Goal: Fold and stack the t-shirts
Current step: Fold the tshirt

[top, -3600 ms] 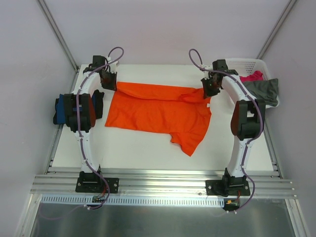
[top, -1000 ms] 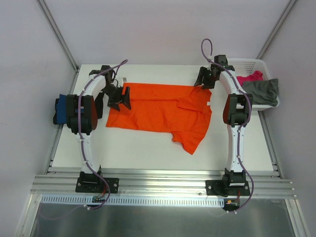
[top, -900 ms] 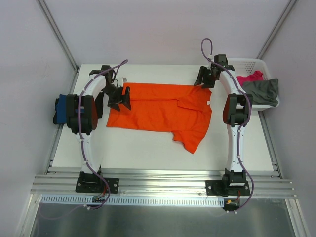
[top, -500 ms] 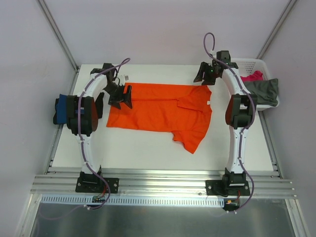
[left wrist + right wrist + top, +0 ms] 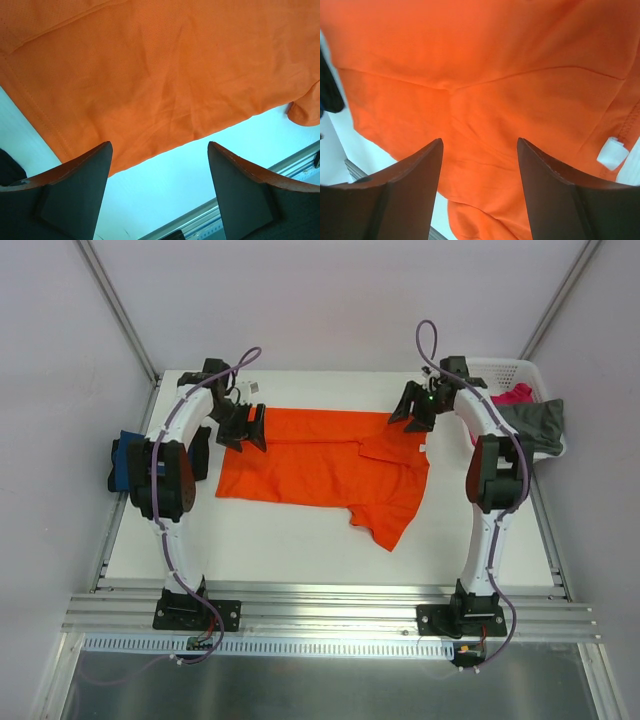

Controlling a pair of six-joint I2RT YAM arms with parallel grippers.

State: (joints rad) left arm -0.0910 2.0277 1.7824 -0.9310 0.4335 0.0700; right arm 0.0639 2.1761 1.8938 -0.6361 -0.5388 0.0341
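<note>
An orange t-shirt [image 5: 325,460] lies spread on the white table, one sleeve pointing toward the near edge, and fills much of both wrist views [image 5: 160,75] [image 5: 485,85]. My left gripper [image 5: 246,427] hovers open over its far left corner with nothing between the fingers. My right gripper [image 5: 412,408] hovers open at its far right corner, also holding nothing. A navy blue t-shirt [image 5: 127,460] sits folded at the table's left edge behind the left arm. Pink [image 5: 512,395] and grey-olive [image 5: 530,425] t-shirts lie in the basket.
A white lattice basket [image 5: 500,368] stands at the far right corner of the table. A metal rail [image 5: 330,615] runs along the near edge with both arm bases on it. A small white label [image 5: 612,151] shows on the orange cloth.
Both grippers have let go of the orange t-shirt, which now lies flat. The left gripper shifted slightly toward the near edge; the right one swung its jaws back over the shirt's corner.
</note>
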